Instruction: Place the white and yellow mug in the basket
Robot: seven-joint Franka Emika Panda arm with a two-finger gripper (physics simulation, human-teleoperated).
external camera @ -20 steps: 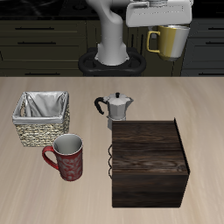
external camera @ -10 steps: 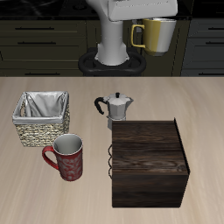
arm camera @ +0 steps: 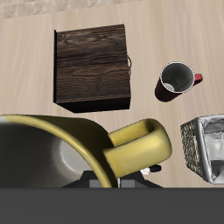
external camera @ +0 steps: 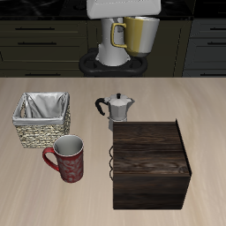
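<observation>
Carried sideways above the table — white and yellow mug (external camera: 141, 33), claw (external camera: 132, 19) clamping it.

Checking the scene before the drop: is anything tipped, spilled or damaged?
Nothing stands out. The moka pot, red mug and basket stand upright on the table beside the dark wooden box. The hand holds the white and yellow mug upright, high above the table's back.

There are two mugs: one white and yellow mug (external camera: 141, 33) held high at the far side, and one red patterned mug (external camera: 68, 159) near the table's front edge. One basket (external camera: 41, 120), one moka pot (external camera: 116, 109) and one dark wooden box (external camera: 151, 164) stand on the table.
</observation>
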